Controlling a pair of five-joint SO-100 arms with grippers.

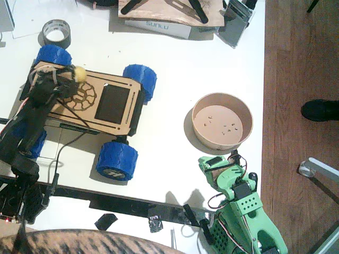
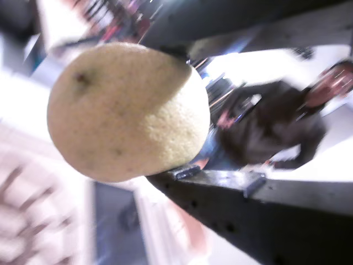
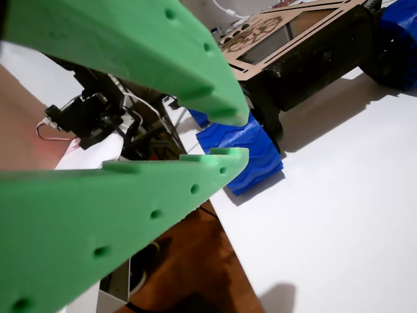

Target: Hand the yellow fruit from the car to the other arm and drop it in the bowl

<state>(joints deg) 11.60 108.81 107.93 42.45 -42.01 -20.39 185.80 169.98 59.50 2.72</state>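
The yellow fruit (image 1: 79,72) sits between the jaws of my black left gripper (image 1: 76,75), which is shut on it above the car's far left corner. In a wrist view the fruit (image 2: 128,110) fills the left half, pinched between a dark finger above and a black finger (image 2: 248,215) below. The car (image 1: 100,100), light wood with blue wheels, stands at the table's left. The tan bowl (image 1: 197,123) stands to the right with only specks inside. My green right gripper (image 1: 216,170) rests just below the bowl, its jaws (image 3: 240,135) a narrow gap apart and holding nothing. It faces the car (image 3: 293,39).
A grey tape roll (image 1: 55,33) lies behind the car. A box with a wood board (image 1: 169,21) stands at the back. The table ends at the right over wood floor, where a shoe (image 1: 320,110) shows. A blurred person (image 2: 276,127) is behind the fruit.
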